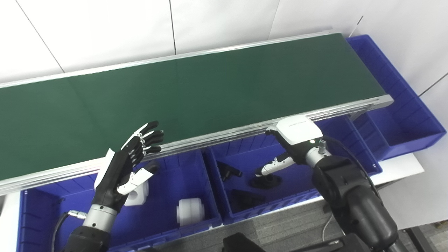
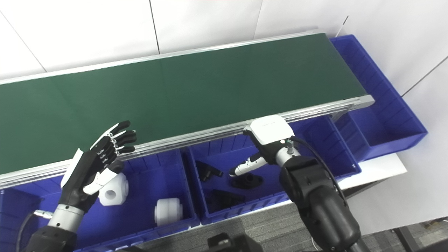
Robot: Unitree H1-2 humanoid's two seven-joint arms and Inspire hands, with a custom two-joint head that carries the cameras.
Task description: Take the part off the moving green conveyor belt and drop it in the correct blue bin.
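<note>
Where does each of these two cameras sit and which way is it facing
Left eye view: on the head, looking down at the green belt and blue bins; left hand and right hand rise from below.
Right eye view: beside it, same downward aim, scene shifted leftward.
Shared: belt, bins with white parts and black parts, both hands.

I see a plain dark green belt with silver rails; nearer me than the belt, blue bins holding white parts and black parts.
</note>
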